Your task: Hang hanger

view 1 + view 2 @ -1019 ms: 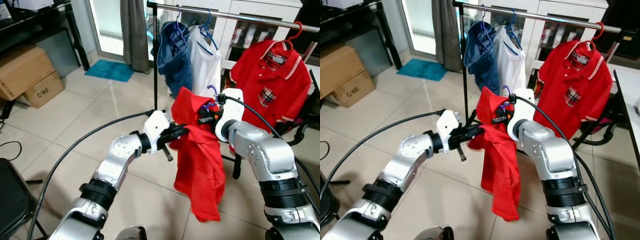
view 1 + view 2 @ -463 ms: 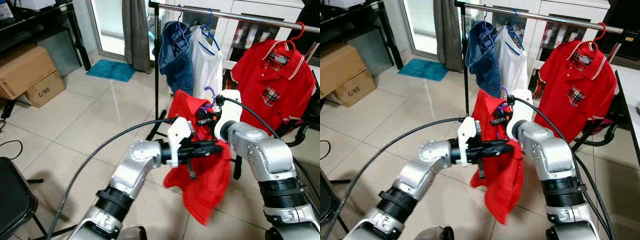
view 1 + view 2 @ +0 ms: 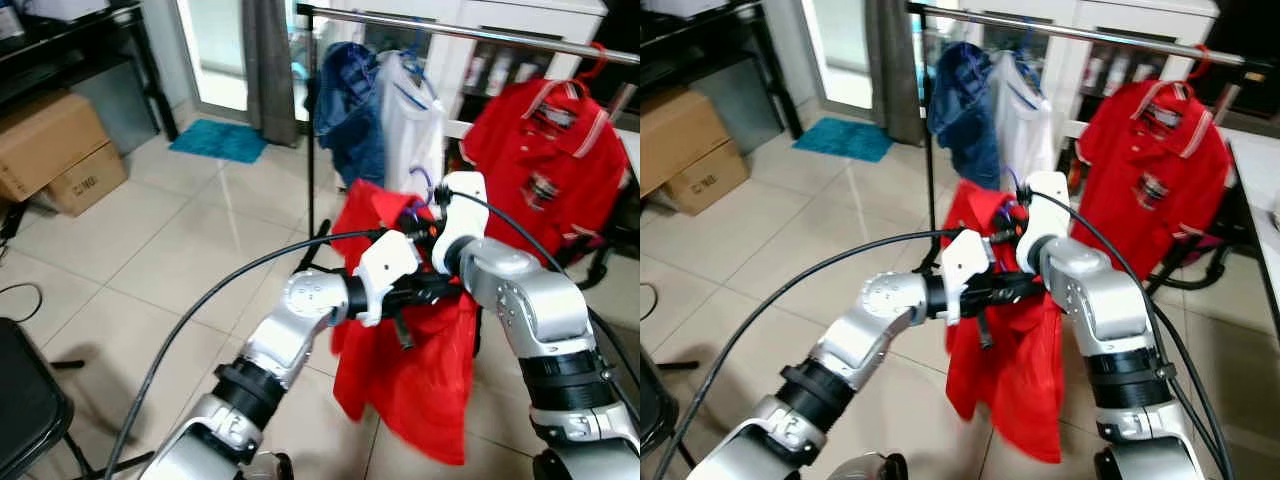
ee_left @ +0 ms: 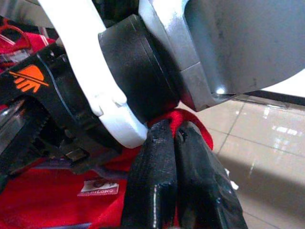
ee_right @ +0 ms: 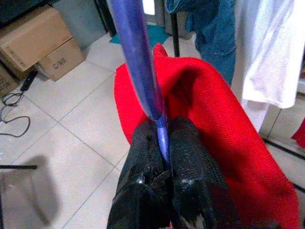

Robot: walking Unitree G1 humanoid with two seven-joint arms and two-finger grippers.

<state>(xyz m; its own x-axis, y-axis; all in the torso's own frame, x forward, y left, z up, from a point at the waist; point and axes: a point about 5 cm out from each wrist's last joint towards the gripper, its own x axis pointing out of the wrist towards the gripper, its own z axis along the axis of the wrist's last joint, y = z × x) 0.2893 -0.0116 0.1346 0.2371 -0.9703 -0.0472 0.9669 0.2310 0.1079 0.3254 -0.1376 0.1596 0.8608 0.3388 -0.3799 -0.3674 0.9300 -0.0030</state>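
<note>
Claws: right claw (image 5: 162, 143) clenched on one purple hanger (image 5: 136, 57); left claw (image 4: 176, 157) pinching one red shirt (image 3: 420, 370).

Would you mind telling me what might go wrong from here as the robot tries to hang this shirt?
1. The right gripper pinches only the thin purple hanger; under the red shirt's weight it may twist or slip.
2. The left gripper is shut on shirt fabric close against the right wrist; pulling could drag the shirt off the hanger.
3. The rail already carries a blue garment, a white shirt and a red polo, so the hook may snag them.
</note>
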